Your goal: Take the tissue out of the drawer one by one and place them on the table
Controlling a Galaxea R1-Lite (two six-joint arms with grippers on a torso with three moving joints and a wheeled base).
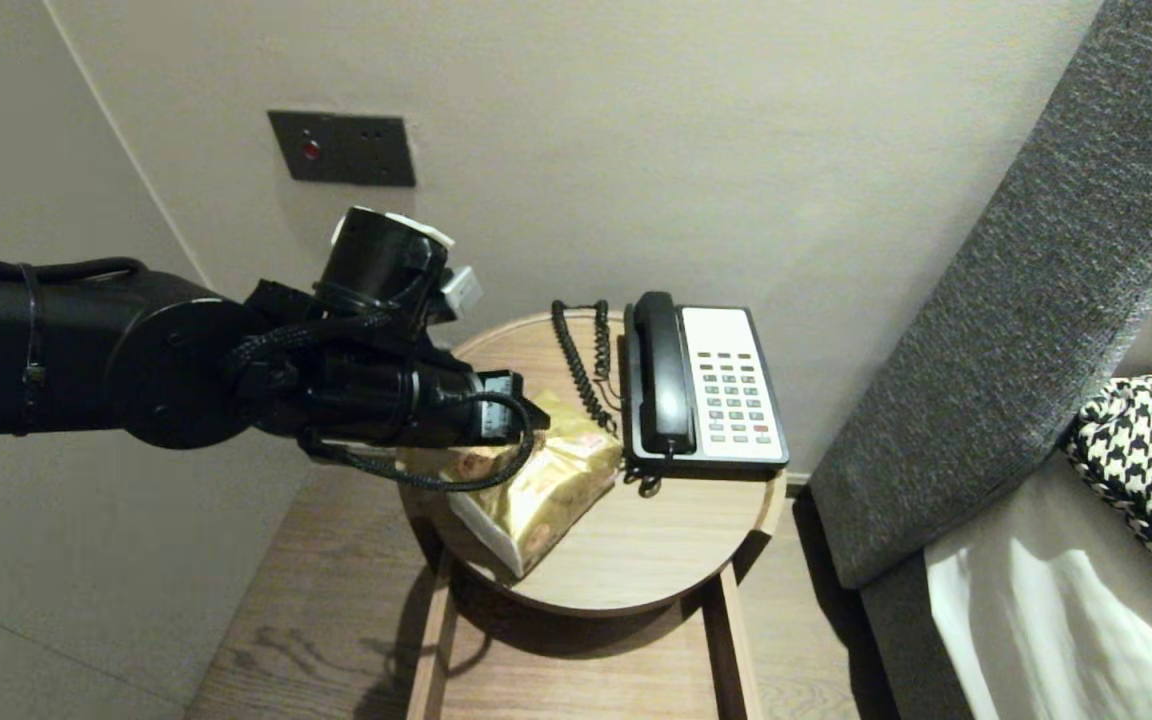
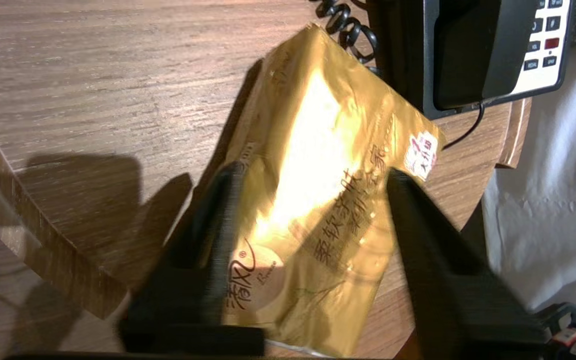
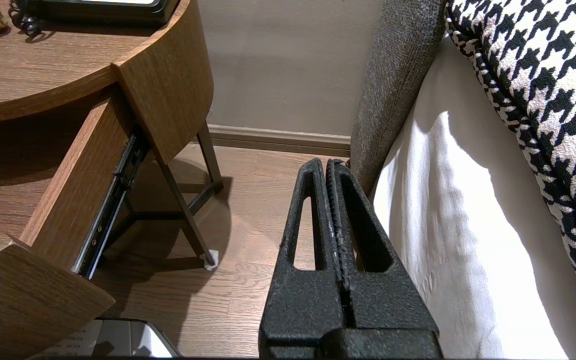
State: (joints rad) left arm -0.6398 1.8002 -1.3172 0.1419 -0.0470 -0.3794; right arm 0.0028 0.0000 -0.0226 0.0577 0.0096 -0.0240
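Observation:
A shiny gold tissue pack lies flat on the round wooden bedside table, its far corner next to the black-and-white telephone. My left gripper hangs low over the pack's near end. In the left wrist view the left gripper stands open, its two black fingers astride the pack; one finger overlaps the pack's edge, and bare wood shows between the other and the pack. My right gripper is shut and empty, parked above the floor beside the bed.
The telephone's coiled cord lies behind the pack. A drawer stands pulled out under the tabletop. A grey headboard, white bedding and a houndstooth cushion fill the right. The wall carries a dark switch plate.

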